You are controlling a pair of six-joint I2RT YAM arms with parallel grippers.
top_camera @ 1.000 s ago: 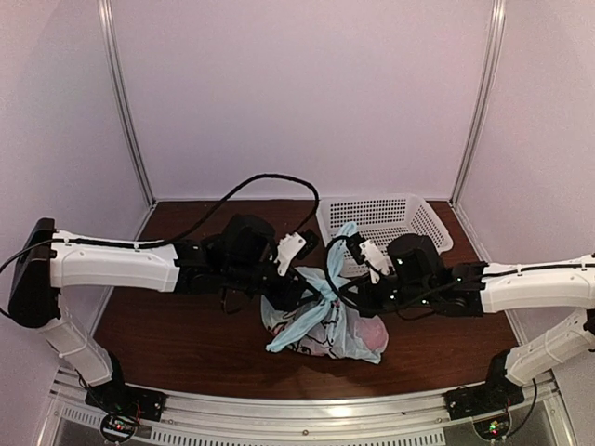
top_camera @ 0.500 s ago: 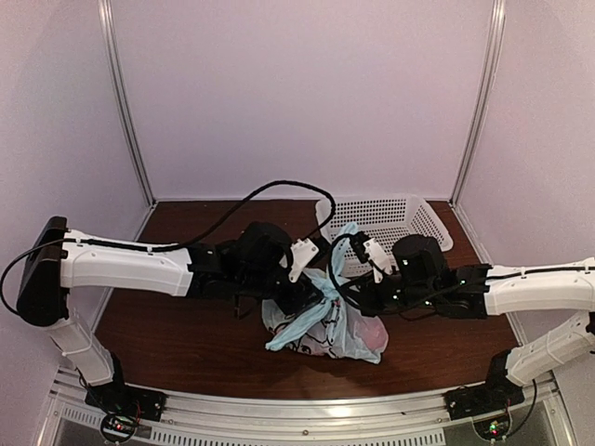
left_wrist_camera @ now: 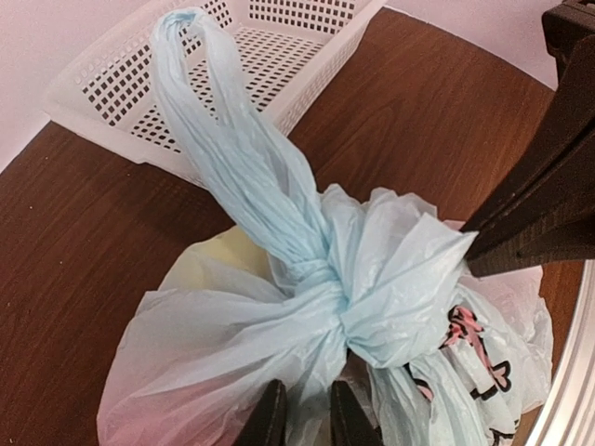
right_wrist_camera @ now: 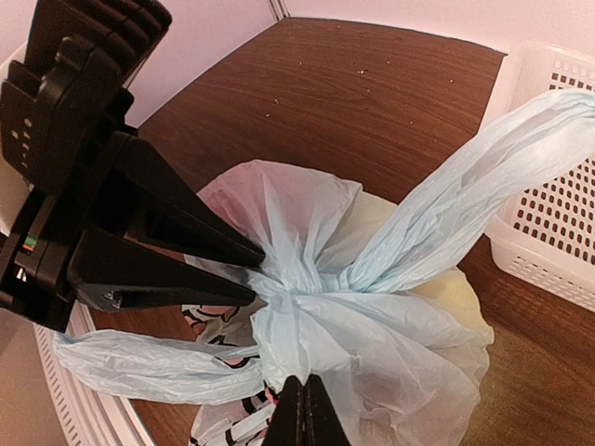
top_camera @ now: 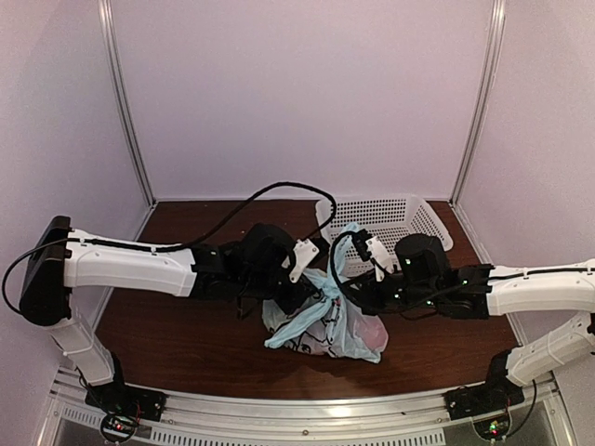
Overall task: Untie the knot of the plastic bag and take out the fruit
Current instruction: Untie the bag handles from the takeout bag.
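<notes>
Your left gripper (left_wrist_camera: 305,388) is pinching the plastic bag (left_wrist_camera: 186,372). Its two dark fingers are sitting close together, with only pale blue film in the narrow gap, just below the knot (left_wrist_camera: 325,283). Your right gripper (right_wrist_camera: 304,381) is closing in from the opposite side, its fingers pressing almost together on a puffed fold of the same bag just beside the knot. In each wrist view the other gripper's tips are touching the plastic right at the tie, so the two grippers are facing each other across it.

The knot is sitting on top of the bag as a tight bunched twist. One loop handle (left_wrist_camera: 214,121) is rising from it and leaning toward the white basket (left_wrist_camera: 307,46). The other handle (right_wrist_camera: 139,367) is trailing flat toward the near edge.

The print (left_wrist_camera: 469,339) is showing as black cartoon lines with pink strokes. It is too crumpled for you to read any lettering.

The fruit (right_wrist_camera: 451,288) is lying inside the bag, showing through the film only as pale yellow and pink shapes. The bag is resting on the dark wooden table (top_camera: 186,325), between the arms and just in front of the basket.
</notes>
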